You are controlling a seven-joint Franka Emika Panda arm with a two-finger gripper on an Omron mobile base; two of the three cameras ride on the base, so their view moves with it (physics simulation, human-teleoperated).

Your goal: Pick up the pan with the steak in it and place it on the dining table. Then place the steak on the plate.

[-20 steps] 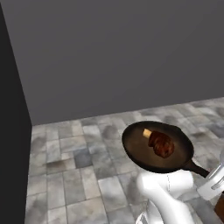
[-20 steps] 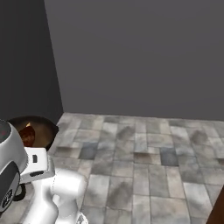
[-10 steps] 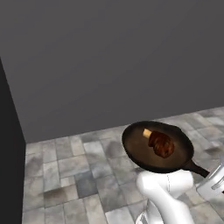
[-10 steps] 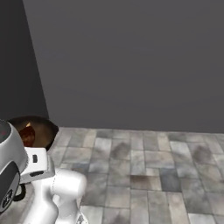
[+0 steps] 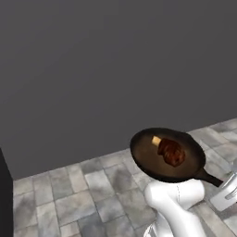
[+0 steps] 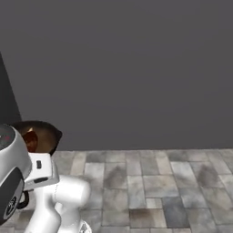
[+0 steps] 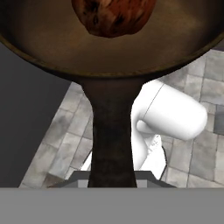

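The dark pan (image 5: 143, 155) hangs level in the air above my white arm, in front of a grey wall. The reddish-brown steak (image 5: 171, 152) lies in it, with a tiny yellowish bit beside it. The pan's long handle (image 5: 208, 177) runs to my gripper (image 5: 226, 192) at the right edge, which is shut on it. In the hand view the handle (image 7: 111, 131) rises from the bottom to the pan (image 7: 52, 39), with the steak (image 7: 111, 13) at the top. In the right base view the pan (image 6: 48, 133) peeks out behind my arm. The dining table and the plate are out of view.
A plain dark grey wall (image 5: 115, 69) fills the background. Grey stone floor tiles (image 6: 150, 182) lie below. A black upright panel (image 5: 3, 194) stands at the left edge, also showing as a dark panel (image 6: 5, 95) in the right base view.
The whole picture has shifted: the camera has turned, so the wall corner and black panel slid left and more wall shows. The pan keeps its place over the arm.
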